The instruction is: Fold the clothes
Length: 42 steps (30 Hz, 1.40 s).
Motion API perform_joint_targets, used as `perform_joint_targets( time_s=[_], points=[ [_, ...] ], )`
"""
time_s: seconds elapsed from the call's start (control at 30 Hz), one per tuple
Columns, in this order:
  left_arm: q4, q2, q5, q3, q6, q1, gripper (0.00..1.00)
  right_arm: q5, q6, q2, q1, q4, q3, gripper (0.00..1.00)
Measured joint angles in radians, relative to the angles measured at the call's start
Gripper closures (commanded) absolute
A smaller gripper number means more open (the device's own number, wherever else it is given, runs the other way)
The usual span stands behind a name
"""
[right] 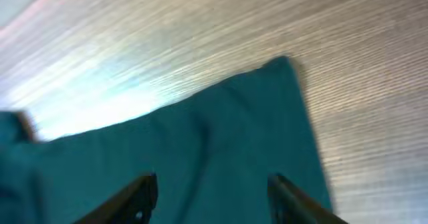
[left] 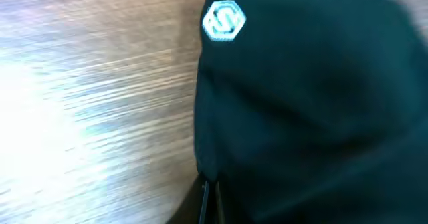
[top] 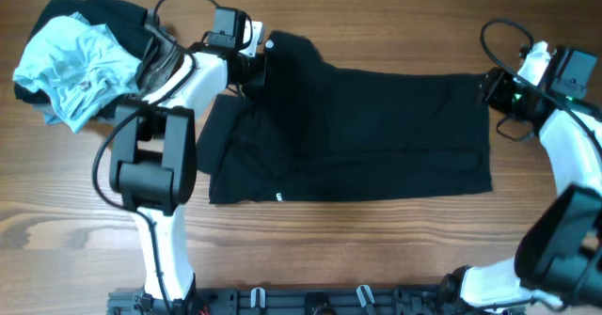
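A black garment lies spread across the middle of the table. My left gripper is at its far left corner. In the left wrist view the fingers are pressed together on the edge of the dark cloth, below a small white logo. My right gripper is at the garment's far right corner. In the right wrist view its fingers are spread wide well above the cloth, which looks teal there, with nothing between them.
A pile of clothes sits at the far left corner: a light blue garment on top of a black one. Bare wooden table runs along the front. A rail lines the near edge.
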<state>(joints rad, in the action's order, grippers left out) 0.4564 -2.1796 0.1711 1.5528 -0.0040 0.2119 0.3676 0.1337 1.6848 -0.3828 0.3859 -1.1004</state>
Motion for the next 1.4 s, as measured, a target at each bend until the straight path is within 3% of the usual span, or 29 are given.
perform_joint_targets(
  time_s=[0.1, 0.17, 0.2, 0.3, 0.33, 0.43, 0.6, 0.7, 0.77, 0.83, 0.87, 0.93, 1.13, 1.4],
  points=[
    [0.059, 0.096, -0.018, -0.002, 0.0, 0.007, 0.94, -0.048, -0.013, 0.096, 0.0, -0.134, 0.002, 0.26],
    [0.08, 0.144, -0.018, 0.0, 0.002, 0.02, 0.84, -0.063, -0.036, 0.151, 0.0, -0.185, 0.002, 0.26],
    [0.092, 0.15, -0.019, 0.0, 0.006, 0.029, 0.65, -0.067, -0.048, 0.179, 0.0, -0.201, 0.002, 0.26],
    [0.099, 0.149, -0.025, -0.002, 0.009, 0.045, 0.32, -0.111, -0.061, 0.244, 0.0, -0.27, 0.002, 0.26],
    [0.098, 0.149, -0.026, -0.002, 0.015, 0.047, 0.28, -0.126, -0.061, 0.261, 0.0, -0.301, 0.002, 0.25],
    [0.113, 0.149, -0.025, -0.002, 0.0, 0.047, 0.27, -0.16, -0.061, 0.294, 0.0, -0.402, 0.002, 0.27],
    [0.128, 0.149, -0.026, -0.002, -0.006, 0.047, 0.27, -0.137, -0.053, 0.309, 0.012, -0.489, 0.002, 0.41],
    [0.127, 0.149, -0.025, -0.002, -0.024, 0.047, 0.28, -0.129, -0.045, 0.338, 0.047, -0.489, 0.002, 0.41],
    [0.127, 0.149, -0.025, -0.002, -0.035, 0.048, 0.28, -0.129, -0.041, 0.355, 0.058, -0.494, 0.002, 0.51],
    [0.127, 0.149, -0.025, -0.002, -0.039, 0.049, 0.28, -0.135, -0.033, 0.359, 0.058, -0.494, 0.0, 0.69],
    [0.127, 0.149, -0.024, -0.002, -0.04, 0.049, 0.28, -0.137, -0.029, 0.359, 0.057, -0.491, 0.0, 0.83],
    [0.127, 0.149, -0.021, -0.002, -0.043, 0.049, 0.29, -0.141, -0.025, 0.361, 0.056, -0.489, 0.0, 0.96],
    [0.103, 0.149, -0.017, -0.002, -0.046, 0.049, 0.25, -0.085, 0.001, 0.357, -0.002, -0.432, -0.015, 0.96],
    [-0.136, 0.135, -0.013, -0.002, -0.05, 0.049, 0.31, 0.252, -0.044, 0.245, -0.032, -0.328, -0.015, 0.96]
  ],
)
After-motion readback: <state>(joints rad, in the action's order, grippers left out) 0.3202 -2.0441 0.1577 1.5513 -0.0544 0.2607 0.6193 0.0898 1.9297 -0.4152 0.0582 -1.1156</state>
